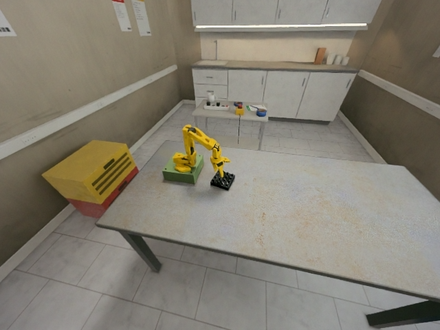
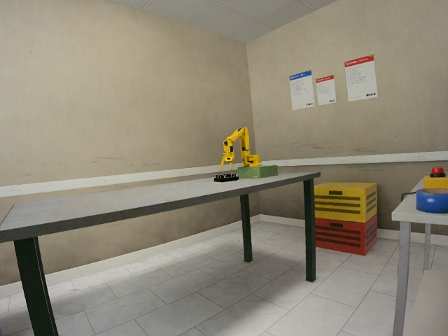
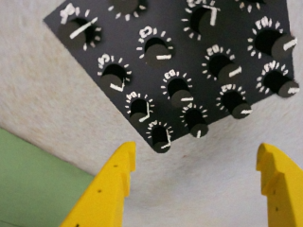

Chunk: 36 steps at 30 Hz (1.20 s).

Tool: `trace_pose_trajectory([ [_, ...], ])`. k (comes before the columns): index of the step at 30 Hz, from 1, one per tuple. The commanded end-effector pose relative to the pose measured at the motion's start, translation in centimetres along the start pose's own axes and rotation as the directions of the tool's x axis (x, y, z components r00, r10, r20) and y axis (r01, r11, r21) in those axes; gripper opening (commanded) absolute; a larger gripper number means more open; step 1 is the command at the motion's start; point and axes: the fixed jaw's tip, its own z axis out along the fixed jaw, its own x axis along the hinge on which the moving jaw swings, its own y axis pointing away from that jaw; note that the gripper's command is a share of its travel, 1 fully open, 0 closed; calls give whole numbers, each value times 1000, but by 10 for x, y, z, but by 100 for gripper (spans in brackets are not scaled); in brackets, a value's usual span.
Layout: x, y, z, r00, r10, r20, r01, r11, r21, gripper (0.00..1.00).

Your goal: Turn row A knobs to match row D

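Note:
The black knob box (image 1: 222, 180) lies on the table just in front of the arm's green base (image 1: 183, 169). It also shows in the exterior view (image 2: 225, 177). In the wrist view the box (image 3: 180, 66) sits turned at an angle, with several black knobs with white pointers. Row A runs along its lower right edge, from the knob at the bottom corner (image 3: 161, 137) to the knob at the right (image 3: 283, 86). Part of the far row is cut off at the top. My gripper (image 3: 196, 148) hovers above the box near that corner, open, with nothing between its yellow fingers. It also shows in the top view (image 1: 221, 169).
The green base (image 3: 33, 180) fills the lower left of the wrist view. A yellow and red crate (image 1: 93, 175) stands on the floor left of the table. A small side table (image 1: 231, 111) with items stands behind.

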Motion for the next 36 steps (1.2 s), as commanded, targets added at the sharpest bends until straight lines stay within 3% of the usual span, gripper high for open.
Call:
trace_pose_trajectory([
  [1, 3, 0, 1, 995, -98, -7, 98, 995, -14, 32],
  [8, 7, -2, 1, 949, -316, -4, 316, 949, -15, 30],
  [17, 12, -5, 1, 777, -630, 2, 630, 777, -16, 27],
  [19, 12, -5, 1, 777, -630, 2, 630, 777, -16, 27],
  [26, 16, -9, 1, 564, -826, 7, 826, 564, -14, 25],
  [34, 19, -13, 1, 263, -965, 11, 965, 263, -11, 22],
  [36, 19, -13, 1, 263, -965, 11, 965, 263, -11, 22],
])
